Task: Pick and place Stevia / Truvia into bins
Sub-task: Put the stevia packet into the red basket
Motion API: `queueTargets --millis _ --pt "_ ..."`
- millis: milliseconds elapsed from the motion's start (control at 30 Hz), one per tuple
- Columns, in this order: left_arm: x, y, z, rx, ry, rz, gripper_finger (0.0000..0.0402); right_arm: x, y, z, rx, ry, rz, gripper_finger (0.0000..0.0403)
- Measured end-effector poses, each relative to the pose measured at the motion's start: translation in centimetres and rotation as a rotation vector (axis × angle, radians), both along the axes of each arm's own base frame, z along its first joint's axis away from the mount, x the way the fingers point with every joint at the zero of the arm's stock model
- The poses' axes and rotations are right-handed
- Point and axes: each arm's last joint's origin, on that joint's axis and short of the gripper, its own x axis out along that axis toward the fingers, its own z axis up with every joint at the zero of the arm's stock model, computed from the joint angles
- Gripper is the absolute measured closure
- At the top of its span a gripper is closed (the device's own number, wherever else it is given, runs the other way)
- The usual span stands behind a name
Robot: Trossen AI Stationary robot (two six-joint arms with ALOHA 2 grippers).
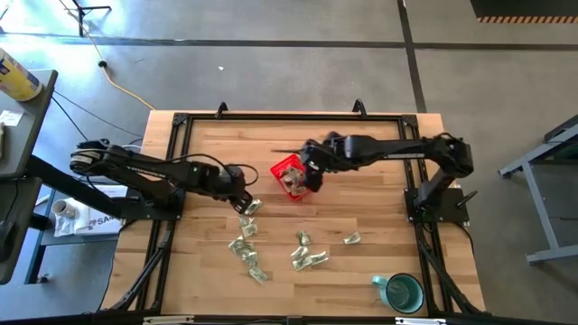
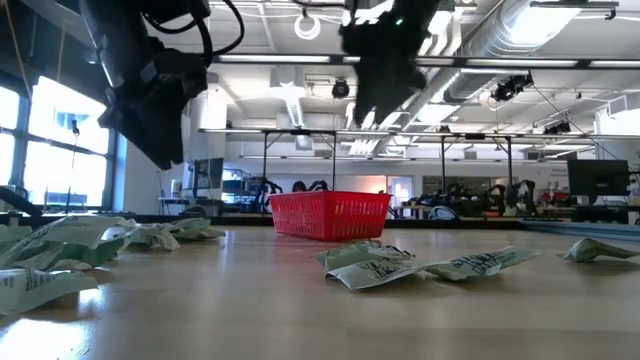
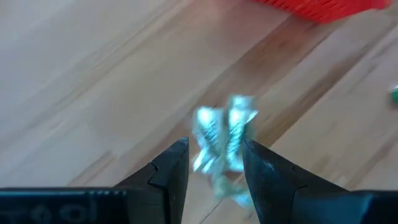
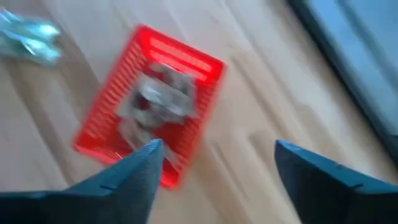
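High view: the small red plastic mesh basket (image 1: 291, 177) is set slightly rotated near the middle of the light wooden slatted table (image 1: 208, 262), with packets heaped inside. The right gripper (image 1: 313, 168) is held over its right edge. The left gripper (image 1: 244, 202) is lowered beside a pale green and white paper sweetener packet (image 1: 250, 207); more packets are scattered nearer. A teal ceramic mug (image 1: 402, 292) stands at the near right.

Low view: the basket (image 2: 330, 214) is seen at mid-table, with the right arm raised above it.

Left wrist view: the fingers are parted, and the packet (image 3: 222, 134) is seen between and just beyond the tips, its long axis along the fingers; contact cannot be told.

Right wrist view: the fingers are spread wide and empty; the basket (image 4: 118, 124) lies below.
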Motion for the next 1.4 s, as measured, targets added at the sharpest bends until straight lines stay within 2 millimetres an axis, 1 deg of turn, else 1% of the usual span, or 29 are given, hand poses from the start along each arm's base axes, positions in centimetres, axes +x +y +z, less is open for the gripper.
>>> queueTargets --millis 67,133,267,333,500,600,733,833,900,1000,1133,1167,1233,1300,1367,1400 --pt "0.3 0.0 -0.3 0.002 -0.040 -0.010 0.0218 -1.4 0.5 0.5 -0.031 0.054 -0.012 0.0082" --pt "0.2 0.4 -0.6 -0.012 -0.033 0.008 0.0218 -2.7 0.8 0.5 -0.013 0.090 -0.037 0.0071" --pt "0.3 1.4 -1.7 -0.050 0.030 0.042 0.0218 -4.7 1.1 -0.5 0.026 0.104 -0.111 0.0067" --pt "0.6 1.6 -2.3 -0.083 0.063 0.027 0.0218 -5.5 1.3 -1.2 0.043 0.096 -0.149 0.0069" --pt "1.5 1.5 -4.4 -0.134 0.156 -0.013 0.0218 -6.4 1.9 -3.3 0.091 0.099 -0.192 0.0070" --pt "1.9 1.3 -5.7 -0.142 0.219 -0.021 0.0218 -6.7 2.4 -3.9 0.103 0.107 -0.204 0.0070" --pt "2.4 1.3 -6.9 -0.141 0.251 -0.017 0.0218 -6.6 2.8 -4.1 0.094 0.098 -0.200 0.0070" --pt "2.8 1.4 -7.2 -0.128 0.244 -0.033 0.0225 -6.6 2.8 -4.1 0.092 0.095 -0.203 0.0070" --pt "2.8 1.4 -7.3 -0.108 0.244 -0.035 0.0241 -6.5 2.8 -4.1 0.091 0.094 -0.204 0.0070" --pt "2.9 1.6 -7.3 -0.052 0.235 -0.023 0.0288 -6.6 2.7 -4.1 0.086 0.094 -0.208 0.0070" --pt "2.9 2.7 -7.3 0.029 0.254 -0.018 0.0373 -6.6 2.6 -4.1 0.075 0.094 -0.211 0.0071" --pt "2.8 3.0 -7.3 0.041 0.256 -0.012 0.0380 -6.6 2.6 -4.1 0.072 0.095 -0.211 0.0071" --pt "2.8 3.7 -7.3 0.063 0.263 0.012 0.0377 -6.6 2.6 -4.1 0.067 0.095 -0.212 0.0071" --pt "2.6 4.7 -6.8 0.075 0.283 0.031 0.0364 -6.6 2.6 -4.1 0.066 0.096 -0.212 0.0071" --pt "2.9 5.5 -5.6 0.088 0.270 0.031 0.0362 -6.6 2.6 -4.1 0.064 0.098 -0.212 0.0071" --pt "3.2 5.8 -4.8 0.098 0.248 0.027 0.0368 -6.6 2.6 -4.1 0.061 0.099 -0.213 0.0071"
